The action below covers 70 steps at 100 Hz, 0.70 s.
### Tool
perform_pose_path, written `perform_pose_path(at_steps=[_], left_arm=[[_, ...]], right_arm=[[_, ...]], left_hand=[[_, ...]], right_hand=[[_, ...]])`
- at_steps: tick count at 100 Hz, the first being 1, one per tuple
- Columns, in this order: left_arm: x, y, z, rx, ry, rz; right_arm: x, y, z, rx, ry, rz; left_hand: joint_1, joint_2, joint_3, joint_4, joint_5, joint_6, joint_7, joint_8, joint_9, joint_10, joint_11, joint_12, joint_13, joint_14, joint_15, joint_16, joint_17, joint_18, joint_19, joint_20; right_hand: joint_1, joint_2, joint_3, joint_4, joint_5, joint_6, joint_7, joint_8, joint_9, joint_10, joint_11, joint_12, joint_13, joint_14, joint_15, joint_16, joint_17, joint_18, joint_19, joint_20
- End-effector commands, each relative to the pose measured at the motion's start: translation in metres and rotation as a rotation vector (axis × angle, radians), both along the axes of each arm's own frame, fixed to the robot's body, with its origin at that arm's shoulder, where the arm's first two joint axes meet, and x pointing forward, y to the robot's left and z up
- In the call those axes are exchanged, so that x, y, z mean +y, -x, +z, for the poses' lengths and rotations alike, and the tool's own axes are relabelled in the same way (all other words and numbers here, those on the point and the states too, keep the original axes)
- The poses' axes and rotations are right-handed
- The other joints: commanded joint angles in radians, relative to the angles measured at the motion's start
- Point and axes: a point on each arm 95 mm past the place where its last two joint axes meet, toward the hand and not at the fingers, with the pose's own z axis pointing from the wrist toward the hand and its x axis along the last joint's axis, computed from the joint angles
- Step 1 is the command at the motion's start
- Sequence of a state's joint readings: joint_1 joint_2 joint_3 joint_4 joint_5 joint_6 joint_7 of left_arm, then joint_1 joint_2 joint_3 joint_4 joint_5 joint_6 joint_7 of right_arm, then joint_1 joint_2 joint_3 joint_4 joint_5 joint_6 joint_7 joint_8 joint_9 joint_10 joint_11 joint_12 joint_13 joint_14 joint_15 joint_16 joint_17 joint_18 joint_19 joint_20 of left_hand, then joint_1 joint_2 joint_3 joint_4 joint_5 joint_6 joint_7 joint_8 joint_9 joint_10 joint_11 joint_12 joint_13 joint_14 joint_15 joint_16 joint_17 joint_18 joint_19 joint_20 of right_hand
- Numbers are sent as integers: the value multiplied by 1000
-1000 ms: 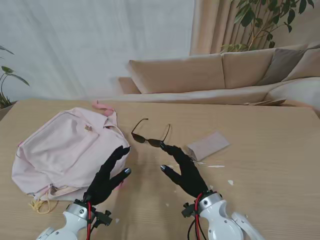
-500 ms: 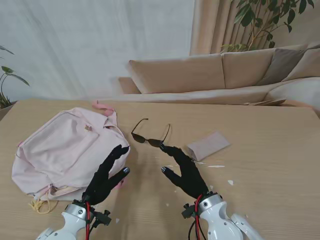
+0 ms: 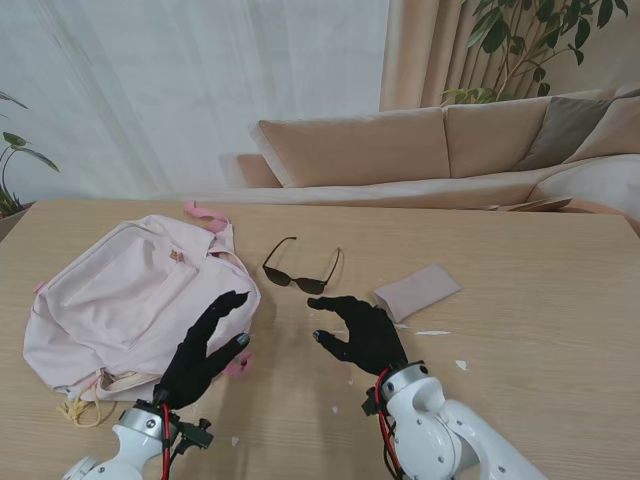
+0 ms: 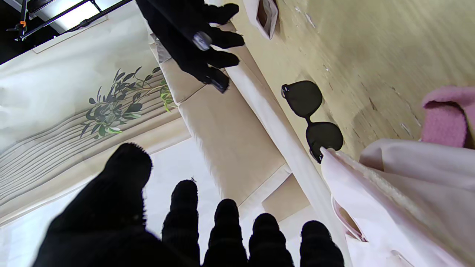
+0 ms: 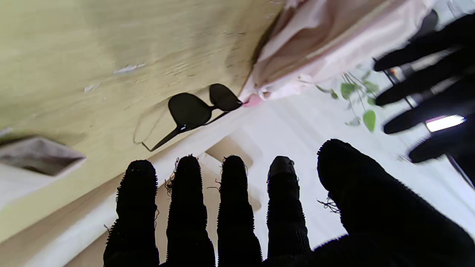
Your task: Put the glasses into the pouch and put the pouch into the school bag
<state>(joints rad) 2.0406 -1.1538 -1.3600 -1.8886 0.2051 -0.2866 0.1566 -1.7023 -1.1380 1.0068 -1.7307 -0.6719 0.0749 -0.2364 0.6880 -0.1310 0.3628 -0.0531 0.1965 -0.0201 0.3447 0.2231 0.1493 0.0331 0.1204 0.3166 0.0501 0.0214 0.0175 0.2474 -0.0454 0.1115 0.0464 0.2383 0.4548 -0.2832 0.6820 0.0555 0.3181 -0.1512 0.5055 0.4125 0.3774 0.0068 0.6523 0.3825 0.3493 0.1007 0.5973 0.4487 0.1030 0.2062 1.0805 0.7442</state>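
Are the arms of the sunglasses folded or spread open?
Spread open. On the sunglasses both thin arms stretch away from the dark lenses, lying flat on the table.

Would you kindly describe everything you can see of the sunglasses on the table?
The sunglasses have a thin dark frame with two rounded dark lenses and slim temple arms, both unfolded. They lie on the wooden table, between the pink school bag and the pouch, lenses nearer to me, arms pointing away. Neither hand touches them; the right hand hovers just nearer to me.
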Motion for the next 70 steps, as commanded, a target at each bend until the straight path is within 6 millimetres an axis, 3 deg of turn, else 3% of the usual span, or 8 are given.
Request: perform_pose_path(at_steps=[1,17,41,70], left_arm=[[-2,4,3,-13,12,-11],[3,4,5,-23,31,-4],[6,4,5,-17,48,-7],[8,4,7,-18,62,-6]], right_arm=[[0,-20,11,-30,29,11],[9,-56,11,-43,168,5],[26,-94,2,-79,354,-5],[38,-122,-9,-89,484,-35]], left_hand=[[-22,-34,18,1,-38,-1,17,10,16,-12,16,9,-12,-12,-2,10,-10,-14,-2,16],[-20,-35,20,1,-37,-2,20,11,17,-11,17,5,-10,-12,-11,-8,-4,-14,-21,4],[-20,-35,22,0,-37,-3,20,11,17,-10,22,5,-11,-9,-8,-10,-3,-13,-24,2],[-19,-36,24,-1,-36,-2,20,11,18,-7,24,4,-11,-8,-8,-12,-2,-13,-25,2]], right_hand=[[-36,-5,25,-18,15,20,3,11,6,17,45,33,15,16,46,29,16,2,50,3],[-47,-12,50,-15,11,27,10,11,-44,35,153,115,19,15,147,80,48,-8,146,14],[-75,-42,83,-25,24,35,28,13,-147,21,320,275,-26,-17,331,184,80,-62,282,67],[-95,-107,128,-58,69,53,42,20,-158,11,372,363,-42,-31,455,264,94,-94,363,120]])
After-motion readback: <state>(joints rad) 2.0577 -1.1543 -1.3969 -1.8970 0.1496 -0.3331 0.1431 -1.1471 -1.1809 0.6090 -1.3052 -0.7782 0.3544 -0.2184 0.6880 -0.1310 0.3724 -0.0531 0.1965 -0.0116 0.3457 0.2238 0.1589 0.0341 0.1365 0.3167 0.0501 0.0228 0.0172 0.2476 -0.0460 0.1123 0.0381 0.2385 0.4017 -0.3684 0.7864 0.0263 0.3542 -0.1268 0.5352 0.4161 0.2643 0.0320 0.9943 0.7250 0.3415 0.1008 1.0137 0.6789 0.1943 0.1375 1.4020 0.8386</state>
